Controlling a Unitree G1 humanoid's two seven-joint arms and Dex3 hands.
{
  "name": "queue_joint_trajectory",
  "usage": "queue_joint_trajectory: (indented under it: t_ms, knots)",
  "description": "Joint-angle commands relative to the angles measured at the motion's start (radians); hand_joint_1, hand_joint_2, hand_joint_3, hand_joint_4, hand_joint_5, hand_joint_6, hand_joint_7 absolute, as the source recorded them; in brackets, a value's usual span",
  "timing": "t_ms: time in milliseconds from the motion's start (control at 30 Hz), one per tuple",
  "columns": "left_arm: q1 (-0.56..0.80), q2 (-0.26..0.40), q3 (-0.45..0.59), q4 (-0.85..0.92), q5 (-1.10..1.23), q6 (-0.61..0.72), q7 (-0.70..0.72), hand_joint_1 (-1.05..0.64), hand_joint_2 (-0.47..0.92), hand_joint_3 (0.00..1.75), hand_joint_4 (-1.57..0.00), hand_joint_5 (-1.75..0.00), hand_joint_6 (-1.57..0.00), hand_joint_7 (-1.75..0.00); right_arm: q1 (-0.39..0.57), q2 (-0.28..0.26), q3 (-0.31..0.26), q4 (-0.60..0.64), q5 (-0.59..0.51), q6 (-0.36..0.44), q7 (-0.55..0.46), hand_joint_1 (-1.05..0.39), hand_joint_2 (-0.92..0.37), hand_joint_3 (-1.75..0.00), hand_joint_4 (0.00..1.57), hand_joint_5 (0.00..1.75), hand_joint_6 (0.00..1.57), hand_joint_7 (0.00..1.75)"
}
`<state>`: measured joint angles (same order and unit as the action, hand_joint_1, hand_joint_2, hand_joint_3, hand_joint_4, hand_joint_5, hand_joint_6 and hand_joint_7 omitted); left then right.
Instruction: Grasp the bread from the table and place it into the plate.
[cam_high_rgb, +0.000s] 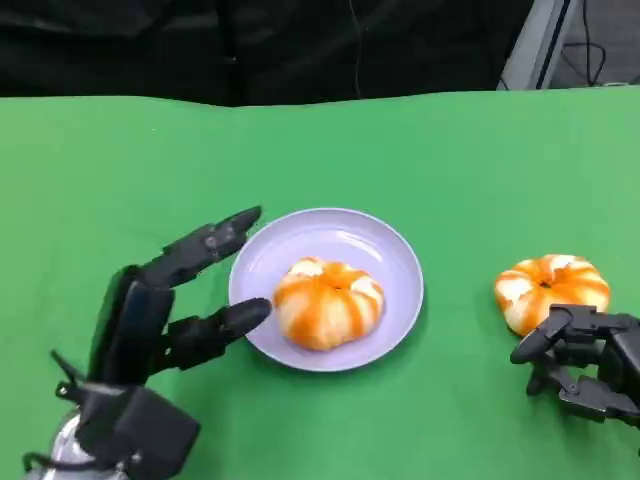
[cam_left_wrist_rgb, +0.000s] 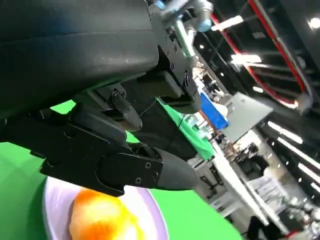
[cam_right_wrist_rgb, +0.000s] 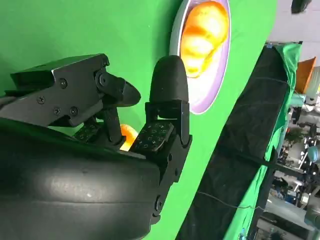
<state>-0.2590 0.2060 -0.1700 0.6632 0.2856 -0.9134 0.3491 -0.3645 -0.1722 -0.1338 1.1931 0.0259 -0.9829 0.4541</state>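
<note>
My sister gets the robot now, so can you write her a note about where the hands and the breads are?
Left hand: open, fingers spread beside the plate, holding nothing.
Right hand: fingers curled just in front of the bread on the table, not gripping it.
Done: one bread on the plate.
Left: grasp the table bread and put it on the plate too.

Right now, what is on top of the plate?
One orange-and-white bread sits on the lavender plate, slightly toward its front. The plate surface beneath the bread is covered. A second bread lies on the green table, off the plate, by the right hand.
</note>
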Motion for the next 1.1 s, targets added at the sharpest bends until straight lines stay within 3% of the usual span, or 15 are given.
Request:
queue_joint_trajectory:
  t_ms: [33, 600, 1100]
  knots:
    - [0.037, 0.001, 0.046, -0.013, -0.05, -0.054, -0.042, -0.68, 0.92, 0.25, -0.88, -0.03, -0.7, -0.01, 0.008, -0.017, -0.007, -0.001, 0.012, 0.006, 0.002, 0.1, -0.76, -0.75, 0.91, 1.37, 0.96, 0.98]
    - [0.122, -0.009, 0.175, 0.011, -0.154, -0.137, -0.15, -0.65, 0.92, 0.27, -0.91, -0.02, -0.72, -0.01, 0.004, -0.023, -0.009, 0.001, 0.014, 0.015, 0.008, 0.1, -0.77, -0.74, 0.89, 1.38, 0.94, 0.98]
    - [0.112, -0.023, 0.25, 0.183, -0.307, -0.234, -0.307, -0.62, 0.92, 0.27, -0.92, -0.02, -0.73, -0.01, 0.004, -0.021, -0.012, 0.0, 0.019, 0.019, 0.017, 0.1, -0.78, -0.73, 0.89, 1.39, 0.94, 1.01]
